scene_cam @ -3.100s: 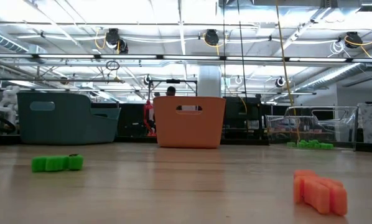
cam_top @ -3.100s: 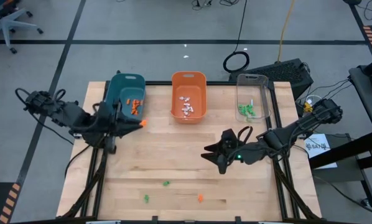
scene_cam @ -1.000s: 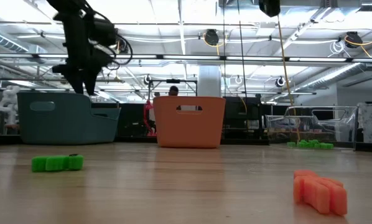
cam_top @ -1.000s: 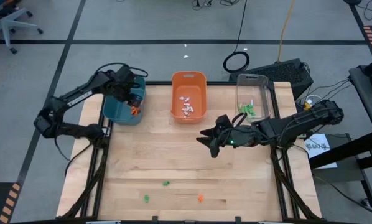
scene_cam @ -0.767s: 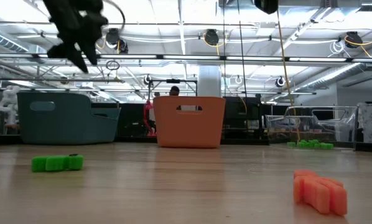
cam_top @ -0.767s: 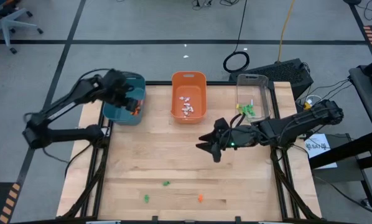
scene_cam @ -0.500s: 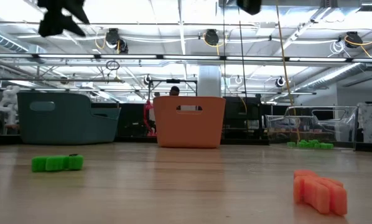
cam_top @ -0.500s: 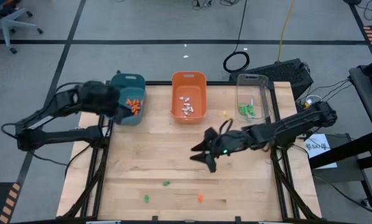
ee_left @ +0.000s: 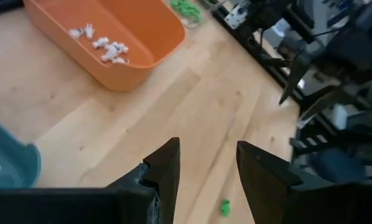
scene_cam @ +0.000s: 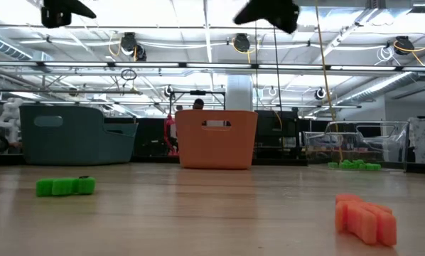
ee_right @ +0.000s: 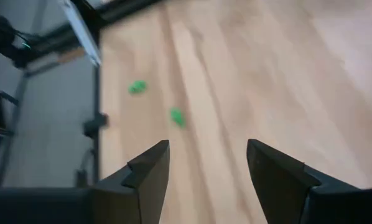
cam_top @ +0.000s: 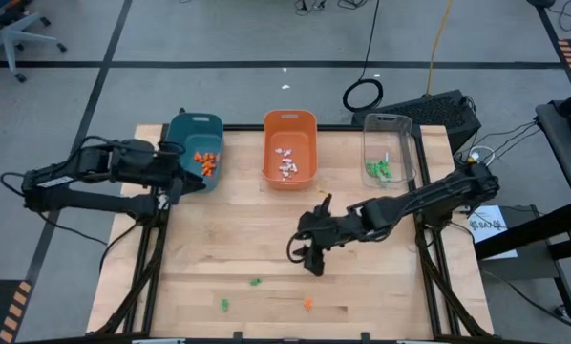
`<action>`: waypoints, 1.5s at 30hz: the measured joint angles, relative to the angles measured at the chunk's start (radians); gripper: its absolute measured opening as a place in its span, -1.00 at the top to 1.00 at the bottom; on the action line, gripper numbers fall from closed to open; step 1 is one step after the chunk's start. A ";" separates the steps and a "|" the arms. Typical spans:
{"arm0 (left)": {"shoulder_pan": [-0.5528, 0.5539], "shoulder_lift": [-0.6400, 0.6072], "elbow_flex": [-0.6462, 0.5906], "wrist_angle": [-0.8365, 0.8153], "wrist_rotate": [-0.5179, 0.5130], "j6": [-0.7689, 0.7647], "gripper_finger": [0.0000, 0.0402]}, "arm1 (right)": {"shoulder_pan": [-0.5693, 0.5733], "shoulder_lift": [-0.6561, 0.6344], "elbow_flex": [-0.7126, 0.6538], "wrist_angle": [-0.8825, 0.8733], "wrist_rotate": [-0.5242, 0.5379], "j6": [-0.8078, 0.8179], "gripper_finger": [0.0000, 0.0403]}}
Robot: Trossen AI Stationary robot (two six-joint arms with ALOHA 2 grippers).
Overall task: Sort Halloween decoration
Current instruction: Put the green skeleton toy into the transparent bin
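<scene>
Three trinkets are left on the worktop [cam_top: 219, 239], all near its front edge: a green piece [cam_top: 255, 282], a second green piece [cam_top: 224, 306] just beyond it toward the front, and an orange piece [cam_top: 307, 305] off to the side. Everything else looks sorted: orange pieces lie in the teal bin [cam_top: 182, 172], white ones in the orange bin [cam_top: 289, 119], green ones in the clear bin [cam_top: 389, 121]. By that count the job is nearly done, with three pickups to go.

The right gripper [cam_top: 309, 250] hangs over the middle of the worktop, closest to the leftovers, its jaws about half open and empty in its wrist view. The left gripper [cam_top: 182, 175] sits at the near end of the teal bin by the left edge, jaws parted to a middling gap with nothing between them.

Room is generous: the wood between the bins and the three pieces is bare, so either arm could come down freely. The one tight spot is the front edge, where the second green and the orange piece lie near the drop-off and a nudge could send them over.
</scene>
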 joint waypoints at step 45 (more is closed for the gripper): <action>-0.036 0.191 -0.001 0.035 -0.164 0.112 0.22 | -0.068 0.367 0.000 0.600 -0.281 -0.473 -0.26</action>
